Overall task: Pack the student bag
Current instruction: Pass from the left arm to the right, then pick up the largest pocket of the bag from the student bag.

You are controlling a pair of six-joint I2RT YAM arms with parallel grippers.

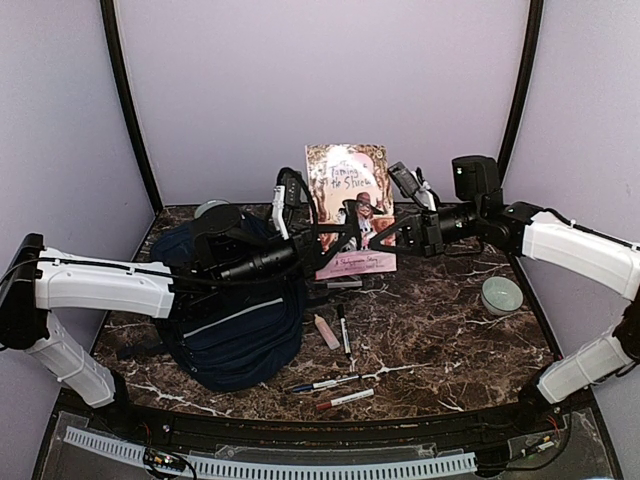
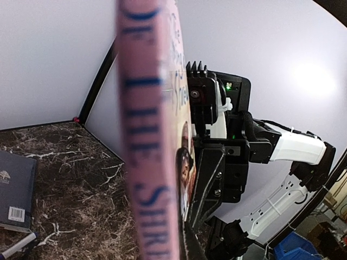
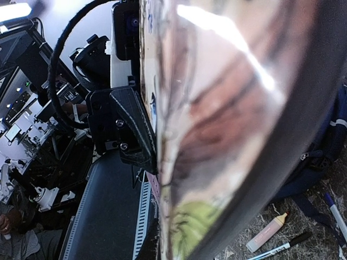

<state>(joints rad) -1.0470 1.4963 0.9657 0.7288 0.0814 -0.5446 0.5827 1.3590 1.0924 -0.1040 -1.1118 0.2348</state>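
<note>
Nearest, pens (image 1: 330, 390) lie at the near right of the student bag (image 1: 235, 325), which slumps under our left arm (image 1: 100, 285). Right of the bag and beyond it, our left gripper (image 1: 315, 235) and right gripper (image 1: 390, 237) each clamp an opposite edge of the upright paperback (image 1: 345, 180). If we pull unevenly, it may buckle or slip free.

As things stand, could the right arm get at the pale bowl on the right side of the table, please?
Probably not yet. The way to the bowl looks free, but the right gripper seems shut on the book that the left gripper also holds, so it must let go first.
</note>
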